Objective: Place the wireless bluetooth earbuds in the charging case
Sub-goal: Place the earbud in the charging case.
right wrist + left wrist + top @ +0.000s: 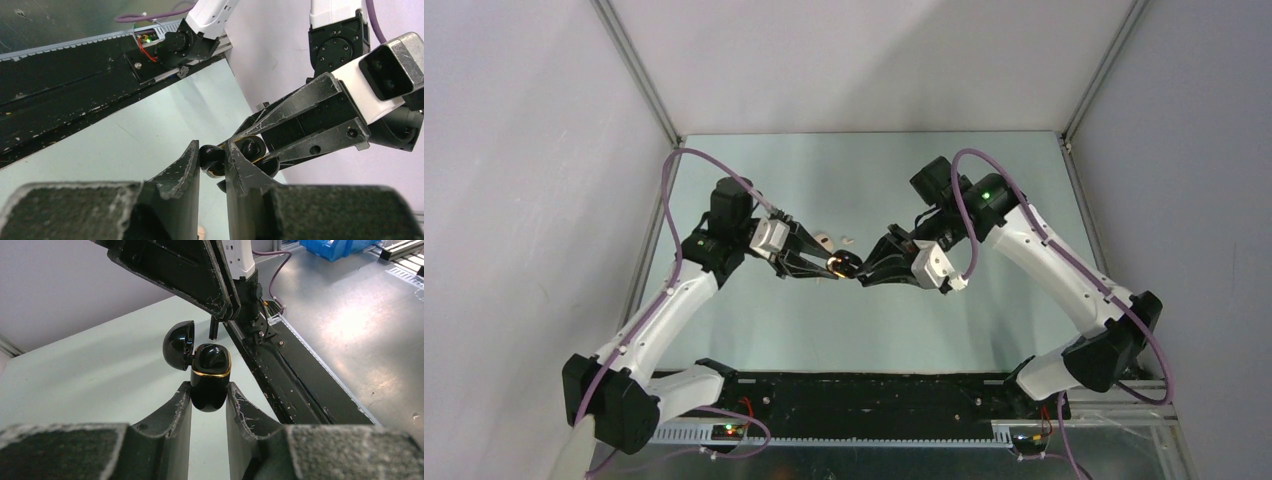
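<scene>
The charging case here is glossy black with a gold rim, not beige point(210, 385). Its lid point(178, 345) hangs open toward the back. My left gripper point(209, 396) is shut on the case's lower body and holds it above the table point(842, 264). My right gripper point(212, 156) is shut on a small dark glossy earbud point(210, 159) with a pale edge. It holds the earbud right against the open case point(252, 146). The two grippers meet tip to tip at mid-table point(861, 268). I cannot tell whether a second bud sits in the case.
Two small pale objects point(824, 241) point(847, 240) lie on the pale green table point(984, 200) just behind the grippers. One shows as a beige speck below my right fingers point(201, 232). A black rail point(864, 390) runs along the near edge. Grey walls enclose the table.
</scene>
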`<state>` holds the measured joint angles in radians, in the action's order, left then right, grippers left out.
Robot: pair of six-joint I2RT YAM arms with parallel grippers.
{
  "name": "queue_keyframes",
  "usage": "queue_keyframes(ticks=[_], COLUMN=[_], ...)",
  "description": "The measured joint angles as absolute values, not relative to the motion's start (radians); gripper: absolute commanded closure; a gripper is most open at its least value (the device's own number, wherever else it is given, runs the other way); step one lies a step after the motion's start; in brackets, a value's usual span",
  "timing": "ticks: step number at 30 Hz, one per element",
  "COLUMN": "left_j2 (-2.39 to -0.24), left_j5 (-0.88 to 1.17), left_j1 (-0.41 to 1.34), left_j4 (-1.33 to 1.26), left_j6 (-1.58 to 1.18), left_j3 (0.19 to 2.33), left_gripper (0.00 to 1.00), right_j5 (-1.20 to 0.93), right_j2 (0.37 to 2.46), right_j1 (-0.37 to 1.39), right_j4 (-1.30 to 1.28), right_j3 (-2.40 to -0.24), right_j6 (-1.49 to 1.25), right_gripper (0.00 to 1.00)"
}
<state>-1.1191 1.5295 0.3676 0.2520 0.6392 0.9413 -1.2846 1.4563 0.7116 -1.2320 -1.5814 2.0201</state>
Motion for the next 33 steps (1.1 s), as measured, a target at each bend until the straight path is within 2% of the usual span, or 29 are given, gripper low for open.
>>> queue_keyframes(ticks=[10, 23, 33], left_j2=[-1.126, -1.147, -1.151], left_j5=[1.534, 1.534, 1.534], left_j1=[0.371, 0.385, 0.385], left_j4=[0.250, 0.250, 0.251], left_j6=[0.645, 0.647, 0.646], left_j3=[0.929, 0.929, 0.929], left_gripper=[1.00, 1.00, 1.00], right_j5=[-1.288, -1.283, -1.279], right_j2=[1.479, 1.471, 1.470], right_j1=[0.705, 0.722, 0.722], right_j4=[-1.333, -1.110, -1.172], right_j3=[-1.613, -1.569, -1.568], right_j6=[2.070, 2.075, 2.081], right_gripper=[0.94, 0.93, 0.95])
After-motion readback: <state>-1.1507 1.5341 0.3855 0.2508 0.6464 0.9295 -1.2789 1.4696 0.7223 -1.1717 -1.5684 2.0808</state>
